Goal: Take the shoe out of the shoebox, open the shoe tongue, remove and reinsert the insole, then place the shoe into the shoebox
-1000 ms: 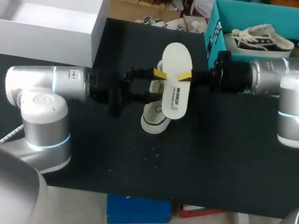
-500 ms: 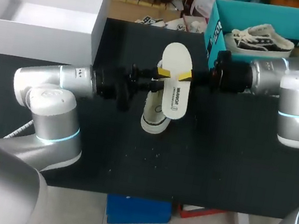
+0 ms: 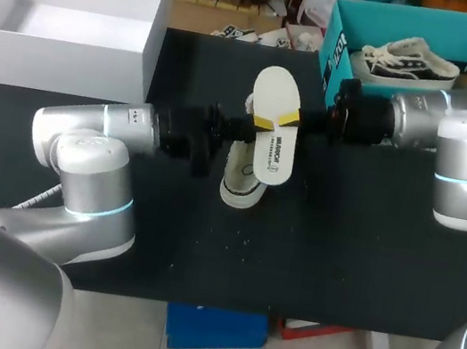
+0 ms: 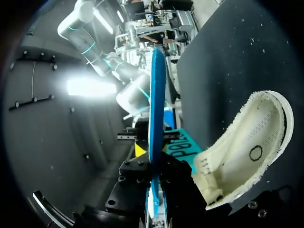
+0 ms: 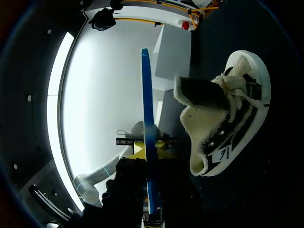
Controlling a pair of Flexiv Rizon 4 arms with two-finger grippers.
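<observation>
A white insole (image 3: 273, 114) with a blue underside hangs above the table, held from both sides. My right gripper (image 3: 290, 119) is shut on its right edge, and my left gripper (image 3: 249, 128) is shut on its left edge. In the left wrist view the insole (image 4: 156, 95) runs edge-on between my left gripper's fingers (image 4: 153, 153). The right wrist view shows the insole (image 5: 147, 109) the same way in my right gripper (image 5: 150, 151). The black-and-cream shoe (image 3: 241, 180) lies on the table under the insole, with its tongue pulled open (image 5: 223, 128) and its open inside facing the left wrist camera (image 4: 247, 142).
A white open box (image 3: 156, 25) stands at the back left of the black table (image 3: 335, 265). A teal shoebox (image 3: 335, 48) at the back right holds another shoe (image 3: 407, 61).
My left arm has moved right to the insole, and its gripper has gone from wide open to shut on the insole's left edge. The right arm, insole and shoe stayed put.
</observation>
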